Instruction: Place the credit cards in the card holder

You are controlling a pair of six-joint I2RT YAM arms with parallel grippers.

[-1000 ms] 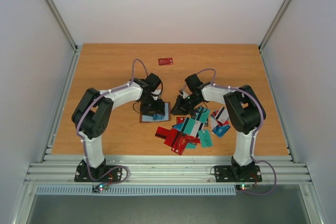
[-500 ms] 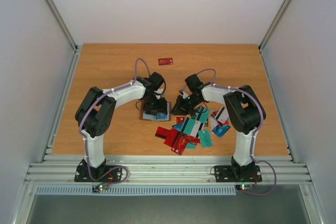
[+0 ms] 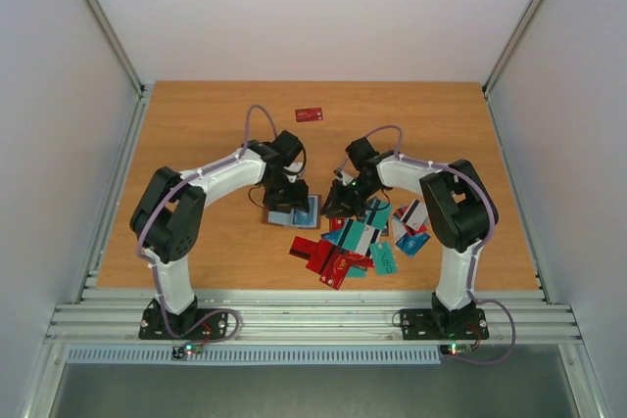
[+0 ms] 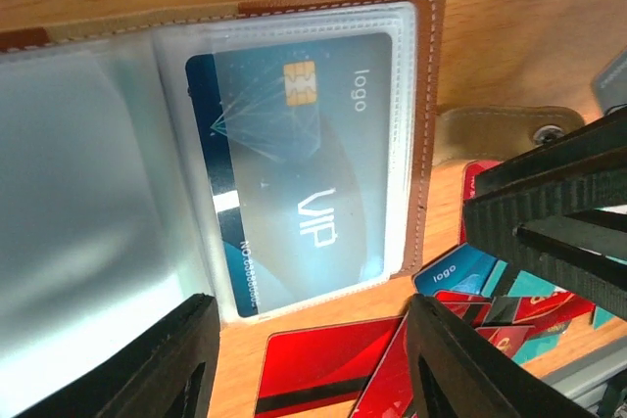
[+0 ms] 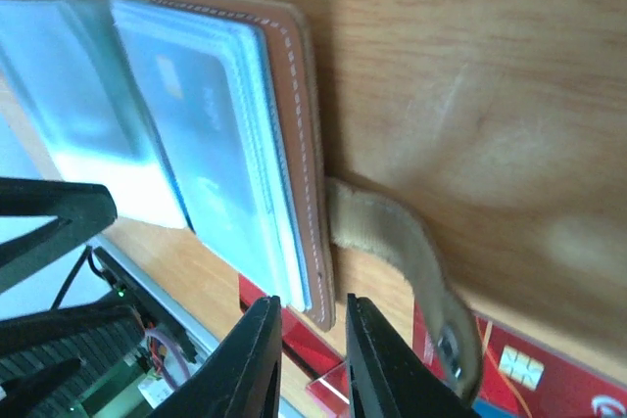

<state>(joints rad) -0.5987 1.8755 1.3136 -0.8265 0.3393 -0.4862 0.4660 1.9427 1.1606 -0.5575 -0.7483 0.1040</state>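
Observation:
The brown card holder lies open on the table. In the left wrist view its clear sleeve holds a blue VIP card. My left gripper is open and empty, above the holder. It also shows in the top view. My right gripper has its jaws a narrow gap apart at the holder's stitched corner, next to its strap. I see no grip. More credit cards lie in a pile to the right.
One dark red card lies alone at the back of the table. The card pile spreads under the right arm towards the front edge. The right gripper's fingers stand close to the left gripper, beside the holder's edge.
My left gripper has shifted slightly left and back, so more of the holder's sleeve with the blue card shows. The right arm has hardly moved.

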